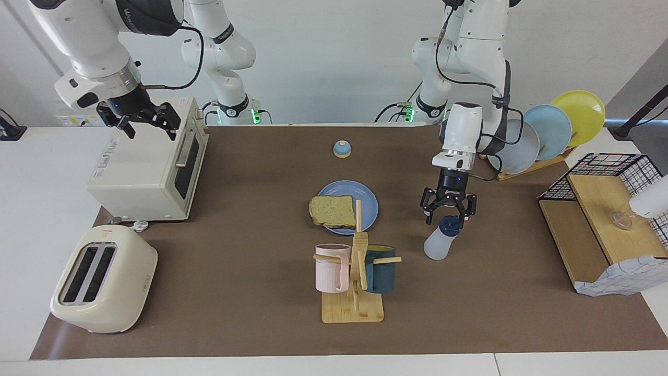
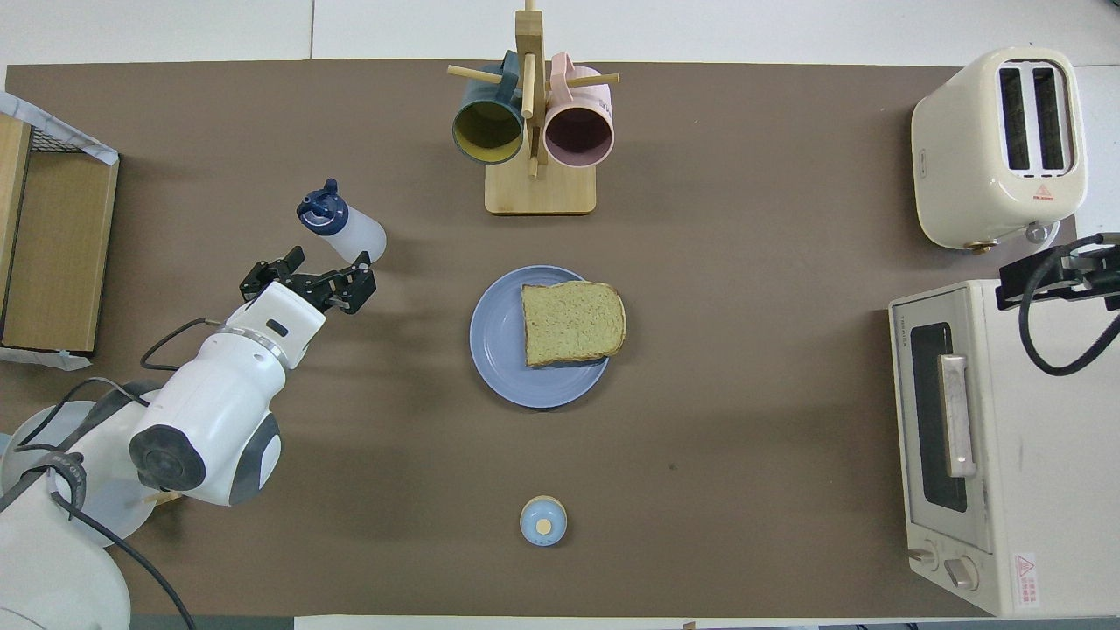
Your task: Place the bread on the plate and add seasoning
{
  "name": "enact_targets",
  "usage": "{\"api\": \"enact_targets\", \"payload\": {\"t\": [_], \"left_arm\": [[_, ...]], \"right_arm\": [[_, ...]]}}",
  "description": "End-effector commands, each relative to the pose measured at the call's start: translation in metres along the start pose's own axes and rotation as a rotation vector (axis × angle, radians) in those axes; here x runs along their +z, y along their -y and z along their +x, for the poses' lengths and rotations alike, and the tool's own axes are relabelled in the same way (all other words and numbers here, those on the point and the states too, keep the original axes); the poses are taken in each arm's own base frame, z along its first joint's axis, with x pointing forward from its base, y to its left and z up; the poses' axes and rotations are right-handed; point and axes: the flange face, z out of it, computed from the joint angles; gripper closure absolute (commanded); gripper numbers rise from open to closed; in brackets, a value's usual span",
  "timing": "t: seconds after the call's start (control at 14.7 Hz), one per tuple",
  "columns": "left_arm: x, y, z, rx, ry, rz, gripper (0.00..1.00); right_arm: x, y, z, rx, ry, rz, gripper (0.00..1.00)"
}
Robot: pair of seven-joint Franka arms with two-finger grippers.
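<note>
The bread [image 1: 332, 209] [image 2: 573, 322] lies on the round blue plate [image 1: 368, 200] [image 2: 497, 350] at mid-table, its crust overhanging the rim toward the right arm's end. The seasoning [image 1: 440, 240] [image 2: 341, 226], a translucent bottle with a navy cap, stands by itself on the mat toward the left arm's end. Just beside it hangs my left gripper [image 1: 449, 214] [image 2: 319, 273], open and holding nothing. My right gripper [image 1: 140, 121] waits open over the toaster oven [image 1: 148, 167] [image 2: 989, 437]; only its edge shows in the overhead view.
A wooden mug rack [image 1: 354, 292] [image 2: 534, 131] with a pink and a teal mug stands farther from the robots than the plate. A small blue bell [image 1: 342, 149] [image 2: 543, 521] sits nearer them. A toaster [image 1: 102, 279], racked plates [image 1: 553, 130] and a wire shelf [image 1: 605, 219] line the table's ends.
</note>
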Motion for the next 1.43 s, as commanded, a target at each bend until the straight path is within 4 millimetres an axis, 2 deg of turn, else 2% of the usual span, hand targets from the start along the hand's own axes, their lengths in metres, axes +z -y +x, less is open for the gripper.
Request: {"api": "enact_targets", "payload": {"t": [0.0,0.14,0.34,0.48,0.75,1.02,1.16,1.36], "left_arm": [[-0.032,0.003,-0.011,-0.003,-0.001,-0.002,0.0],[-0.043,0.003,-0.01,-0.007,0.022,0.007,0.0],[-0.076,0.003,0.014,-0.007,0.145,0.062,0.0],[-0.103,0.003,0.036,-0.01,0.201,0.095,0.0],[-0.136,-0.002,0.085,-0.012,0.305,0.153,0.0],[-0.162,-0.017,0.131,-0.007,0.383,0.186,0.0],[-0.172,-0.018,0.154,-0.021,0.398,0.2,0.0],[-0.193,-0.016,0.18,-0.051,0.457,0.214,0.0]], "right_arm": [[0.0,-0.002,-0.001,-0.009,0.01,0.004,0.0],[0.0,-0.002,-0.001,-0.009,0.01,0.004,0.0],[0.0,-0.001,0.0,-0.011,0.009,0.003,0.0],[0.0,-0.001,0.0,-0.011,0.009,0.005,0.0],[0.0,-0.002,0.0,-0.009,0.009,0.004,0.0],[0.0,-0.001,0.0,-0.011,0.009,0.005,0.0],[0.0,-0.002,0.0,-0.009,0.009,0.004,0.0],[0.0,-0.001,0.0,-0.011,0.009,0.003,0.0]]}}
